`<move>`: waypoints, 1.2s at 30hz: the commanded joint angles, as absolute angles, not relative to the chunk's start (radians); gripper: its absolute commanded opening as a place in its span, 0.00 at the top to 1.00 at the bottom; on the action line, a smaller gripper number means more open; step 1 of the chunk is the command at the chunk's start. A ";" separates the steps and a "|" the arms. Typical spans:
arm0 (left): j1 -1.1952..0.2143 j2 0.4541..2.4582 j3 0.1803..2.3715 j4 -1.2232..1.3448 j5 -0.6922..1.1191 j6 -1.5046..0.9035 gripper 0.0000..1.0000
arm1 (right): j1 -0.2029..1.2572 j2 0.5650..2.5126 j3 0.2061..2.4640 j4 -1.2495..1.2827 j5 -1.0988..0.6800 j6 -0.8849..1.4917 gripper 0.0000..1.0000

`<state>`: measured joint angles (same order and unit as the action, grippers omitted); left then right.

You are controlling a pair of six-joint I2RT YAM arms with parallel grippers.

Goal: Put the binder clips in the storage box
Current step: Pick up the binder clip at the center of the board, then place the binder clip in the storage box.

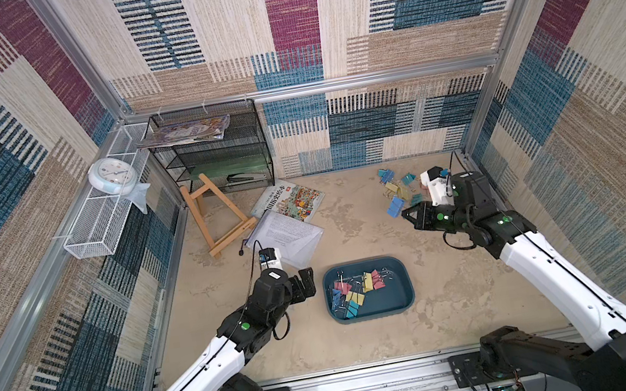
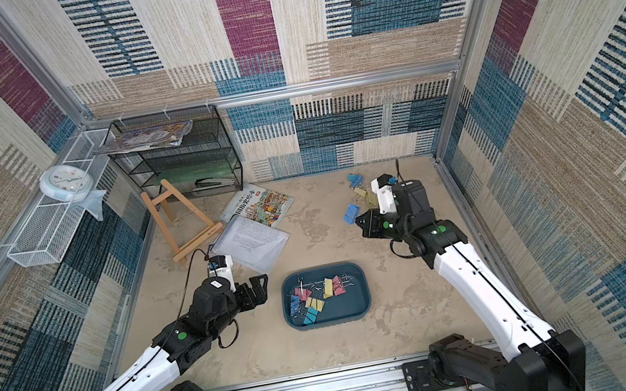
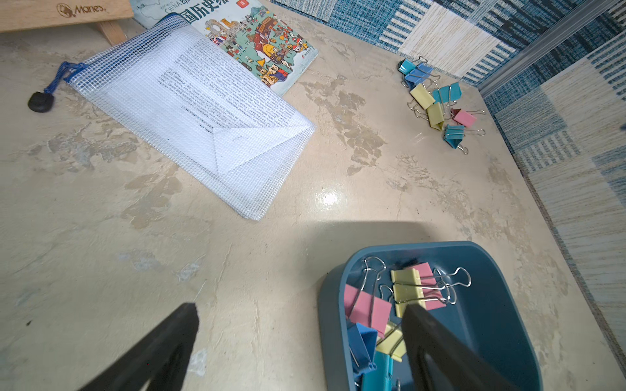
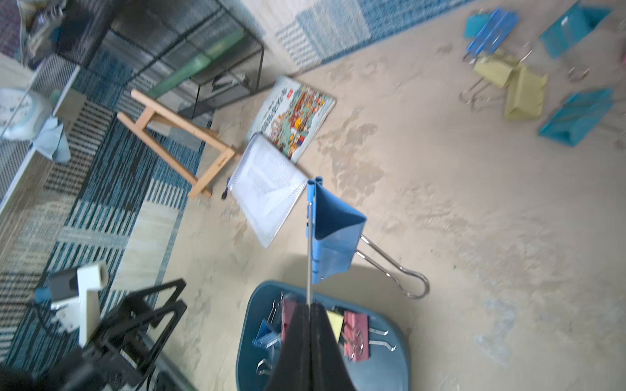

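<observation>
The dark teal storage box [image 1: 395, 291] sits at the table's front centre, with several pink, yellow and blue binder clips [image 1: 354, 287] inside. More binder clips [image 1: 396, 188] lie in a loose pile at the back right. My right gripper [image 4: 309, 306] is shut on one wire handle of a blue binder clip [image 4: 333, 233], which sticks out past the fingertips. In both top views this gripper [image 2: 359, 221] and clip [image 2: 351, 212] are at the near edge of the pile. My left gripper [image 3: 299, 308] stands open and holds nothing. It is beside the box's left rim [image 3: 327, 304].
A mesh zip pouch [image 1: 288, 236] with papers, a picture book [image 1: 291, 202] and a wooden easel [image 1: 218, 223] lie at the back left. Behind them stands a black mesh rack [image 1: 212, 152]. A white wire tray [image 1: 103, 211] with a clock [image 1: 111, 176] hangs on the left wall.
</observation>
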<state>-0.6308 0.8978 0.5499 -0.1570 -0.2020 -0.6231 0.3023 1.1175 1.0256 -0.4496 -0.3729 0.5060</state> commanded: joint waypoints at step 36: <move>-0.629 0.893 0.532 -0.129 -0.181 -0.656 0.02 | 0.706 1.523 0.909 -0.598 -0.410 0.463 0.84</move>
<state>-0.6308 0.8913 0.5308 -0.1432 -0.1787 -0.6659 0.7052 1.5242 0.9012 -0.5892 -0.4435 0.4706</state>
